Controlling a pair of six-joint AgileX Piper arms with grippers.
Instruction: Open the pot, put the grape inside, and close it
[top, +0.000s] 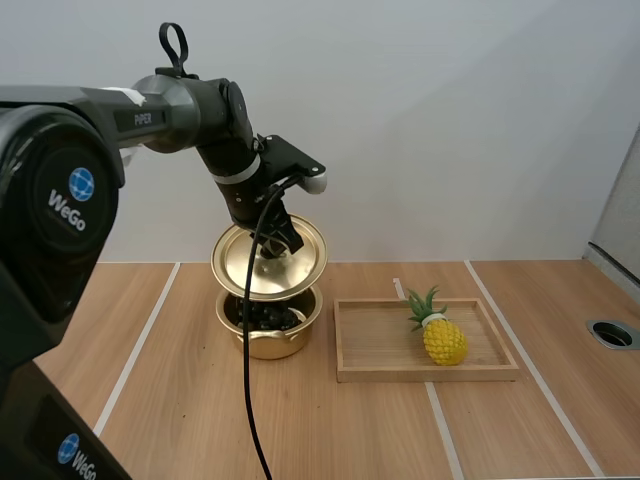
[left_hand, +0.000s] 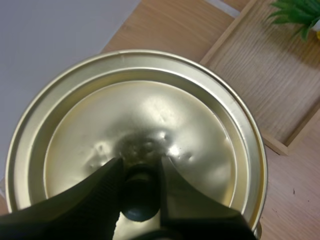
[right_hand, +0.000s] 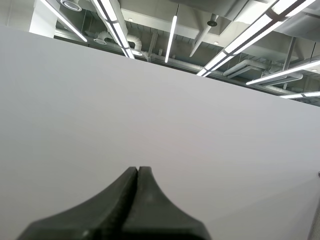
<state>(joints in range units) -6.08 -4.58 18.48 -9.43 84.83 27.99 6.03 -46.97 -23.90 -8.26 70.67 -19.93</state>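
Two fingers (left_hand: 95, 190) of the left gripper (left_hand: 141, 167) were pinched on the knob (left_hand: 139, 200) of the lid (top: 240, 268), just above the pot (top: 270, 347) with the grapes (top: 265, 315) inside. The jaws of the right gripper (right_hand: 137, 172) were pressed together. If lowered tilted, the lid could be caught on the rim.

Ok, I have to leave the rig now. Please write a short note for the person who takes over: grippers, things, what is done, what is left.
Left gripper: shut on the lid by its knob, holding it tilted over the pot, not seated.
Right gripper: shut on nothing.
Grapes: a dark bunch lies inside the pot. The wooden tray beside it holds a pineapple.
Done: pot opened, grapes in.
Left: lower the lid onto the pot and release.
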